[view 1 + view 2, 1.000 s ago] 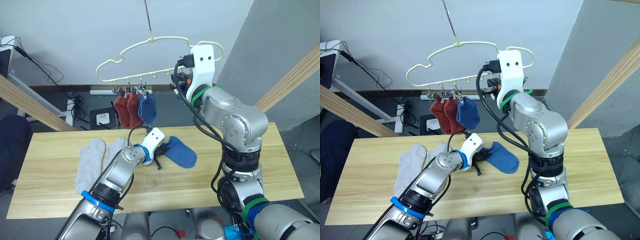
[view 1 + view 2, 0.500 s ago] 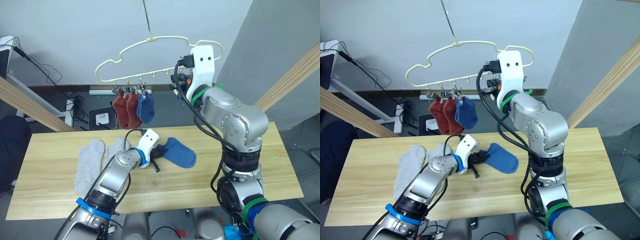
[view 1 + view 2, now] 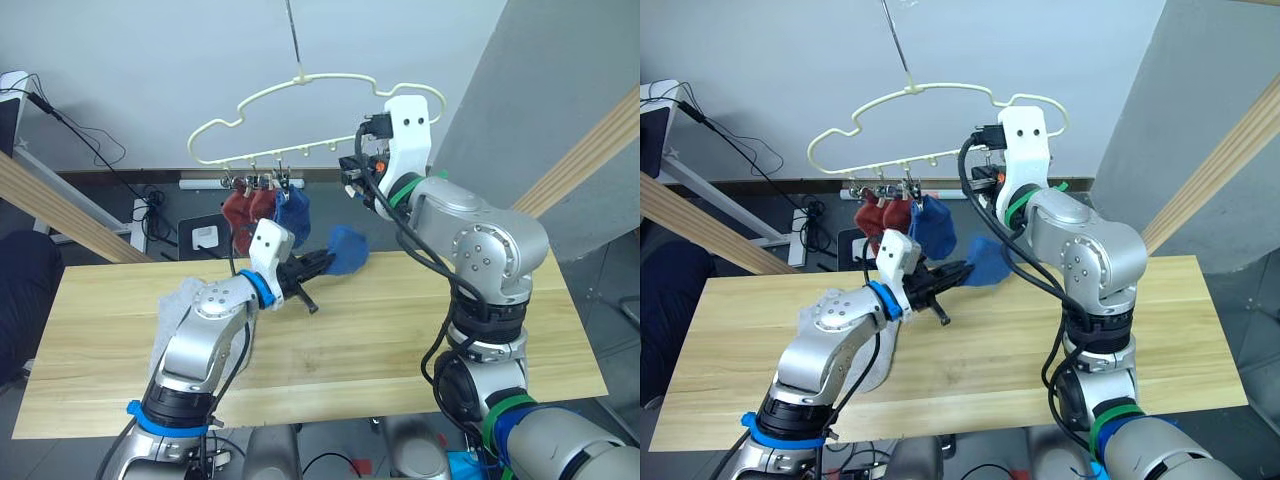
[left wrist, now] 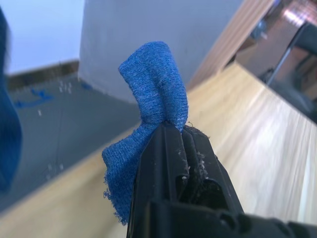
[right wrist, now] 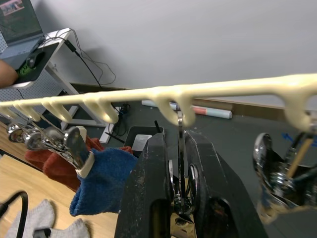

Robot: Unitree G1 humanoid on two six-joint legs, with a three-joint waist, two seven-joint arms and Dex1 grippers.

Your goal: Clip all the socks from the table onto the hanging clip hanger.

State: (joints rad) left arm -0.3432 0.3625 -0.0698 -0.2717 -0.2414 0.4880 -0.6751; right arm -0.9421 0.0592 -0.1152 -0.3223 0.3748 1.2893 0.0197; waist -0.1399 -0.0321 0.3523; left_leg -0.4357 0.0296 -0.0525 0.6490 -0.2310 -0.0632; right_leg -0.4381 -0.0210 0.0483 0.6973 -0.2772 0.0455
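My left gripper [image 3: 322,262] is shut on a blue sock [image 3: 346,248], holding it bunched in the air above the table [image 3: 420,330]; the left wrist view shows the blue sock [image 4: 153,89] folded over the fingertips. My right gripper [image 3: 352,168] is raised at the pale yellow clip hanger [image 3: 300,82], its fingers [image 5: 148,183] shut on a silver clip [image 5: 180,191] under the frame. Two rust red socks [image 3: 243,210] and another blue sock [image 3: 294,212] hang from clips at the hanger's left. Light grey socks [image 3: 172,308] lie on the table, partly hidden behind my left arm.
Slanted wooden beams [image 3: 50,205] stand at the left and right of the table. Cables and a power strip [image 3: 205,236] lie on the floor behind it. A grey wall corner [image 3: 540,110] rises at the right. More clips [image 5: 270,163] hang beside the held one.
My left gripper has lifted the blue sock off the table and carried it up toward the hanger. The right gripper has stayed at the clip.
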